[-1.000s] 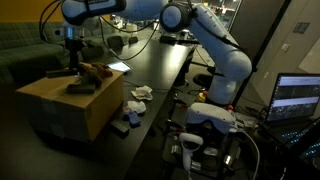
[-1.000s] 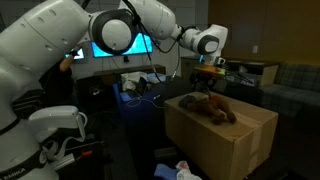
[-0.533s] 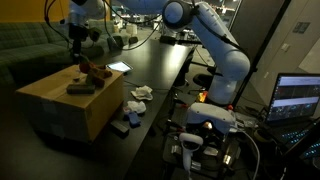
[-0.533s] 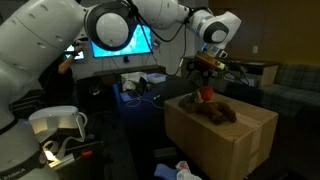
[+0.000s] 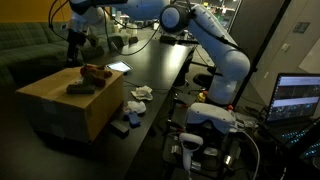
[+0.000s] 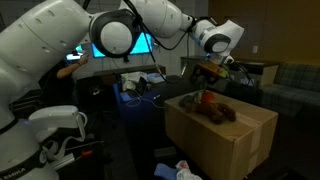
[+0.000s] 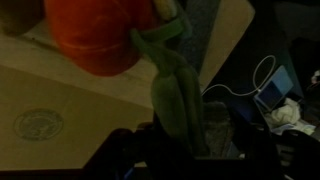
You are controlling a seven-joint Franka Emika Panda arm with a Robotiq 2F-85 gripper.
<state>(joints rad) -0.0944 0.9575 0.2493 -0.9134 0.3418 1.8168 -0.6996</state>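
My gripper [image 7: 185, 140] is shut on the green leafy stem [image 7: 172, 95] of an orange plush toy [image 7: 95, 35]. The toy rests below the jaws. In an exterior view the gripper [image 6: 208, 72] is just above the orange toy, which rests on top of a cardboard box [image 6: 225, 140]. A brown plush toy [image 6: 217, 109] lies on the box beside it. In an exterior view the gripper [image 5: 75, 36] is above the far corner of the box [image 5: 55, 108], with the brown toy [image 5: 96, 72] and a grey object [image 5: 80, 88] on top.
A long black table [image 5: 160, 70] runs beside the box, with crumpled white paper [image 5: 141, 92] and small items [image 5: 125, 122] near its edge. A green sofa [image 5: 25, 55] stands behind the box. A laptop screen [image 5: 298, 97] and a lit monitor [image 6: 120, 45] are nearby.
The gripper has risen from the box top while the orange toy stayed on the box. The brown toy and grey object stayed put.
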